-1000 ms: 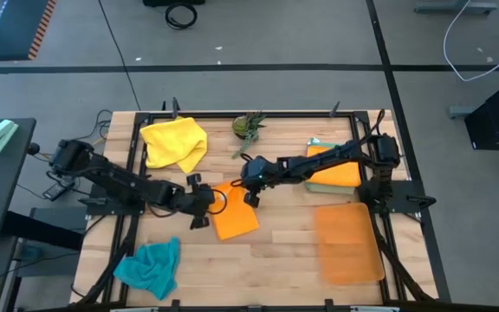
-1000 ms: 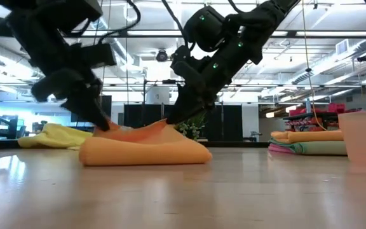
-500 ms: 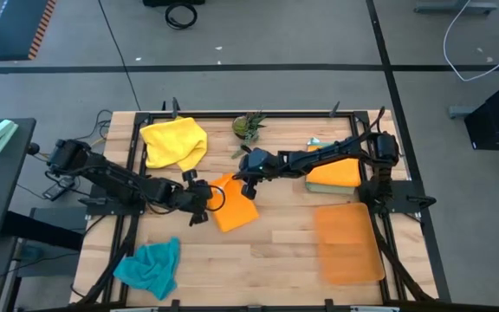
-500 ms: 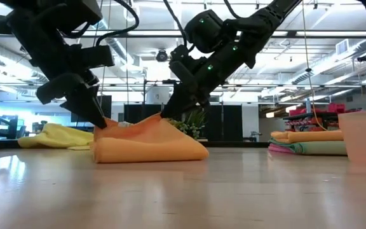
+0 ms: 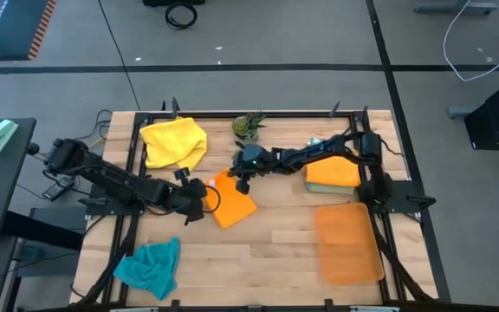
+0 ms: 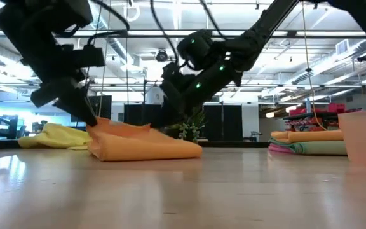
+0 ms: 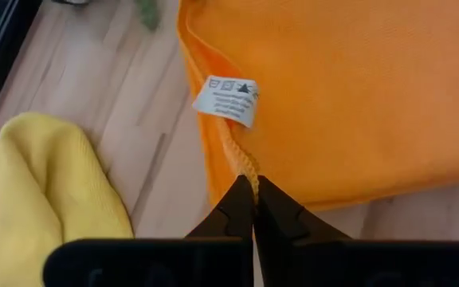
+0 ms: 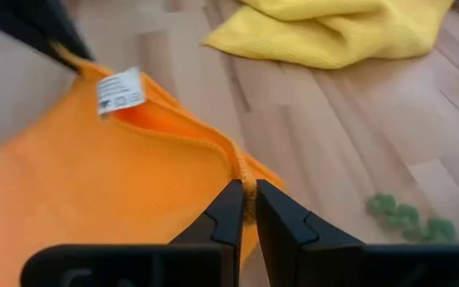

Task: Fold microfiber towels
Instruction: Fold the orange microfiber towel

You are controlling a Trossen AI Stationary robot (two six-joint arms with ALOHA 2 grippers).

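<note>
Orange towel [image 5: 232, 203]: both the left gripper [image 7: 253, 194] and the right gripper [image 8: 245, 194] are clamped on its corners; keep them level while you fold.

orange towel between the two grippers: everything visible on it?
The orange microfiber towel is soft, fine-knit cloth with a stitched hem and a small white care label. It lies folded double mid-table on the wooden tabletop. The left gripper and the right gripper each pinch a hem corner, lifting that edge slightly.

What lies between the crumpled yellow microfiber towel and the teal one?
High view: between yellow microfiber towel and teal towel lies the dark left arm over bare wood.
</note>
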